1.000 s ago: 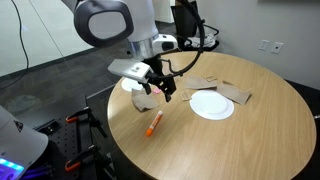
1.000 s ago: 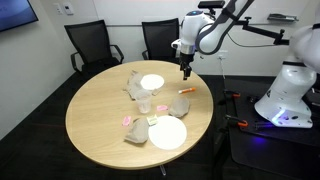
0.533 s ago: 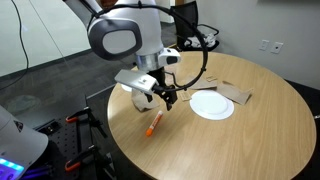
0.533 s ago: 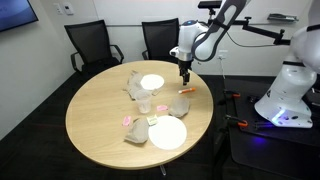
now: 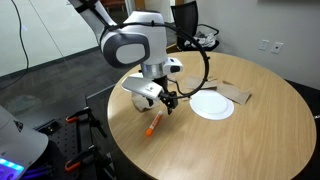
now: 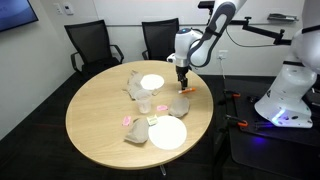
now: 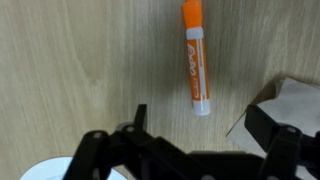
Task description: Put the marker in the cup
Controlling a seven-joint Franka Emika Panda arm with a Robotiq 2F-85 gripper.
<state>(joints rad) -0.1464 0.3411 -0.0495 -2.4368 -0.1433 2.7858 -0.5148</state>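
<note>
Nearest me on the round wooden table (image 6: 95, 125), on the near side of the cup (image 6: 144, 104), lies a white plate (image 6: 167, 133). A wad of crumpled brown paper (image 6: 137, 131) lies just beside that plate. The cup itself, small and clear, stands upright near the middle of the table.

Off to the robot's side of the cup sits another crumpled paper (image 6: 180, 105). Just beyond it is the marker (image 6: 188, 90), flat on the wood and well apart from the cup, close to the table's edge.

The hand (image 6: 182, 78) hovers low over that spot, not touching the marker. In the wrist view its dark fingers (image 7: 135, 125) are spread wide apart with nothing gripped between them. There the marker lies on the bare wood just ahead of the gap — whitish end toward the hand, orange end pointing away.

Beyond the cup is a second plate (image 6: 152, 82), and farther back, past the table's rim, stand two black chairs (image 6: 92, 45).
</note>
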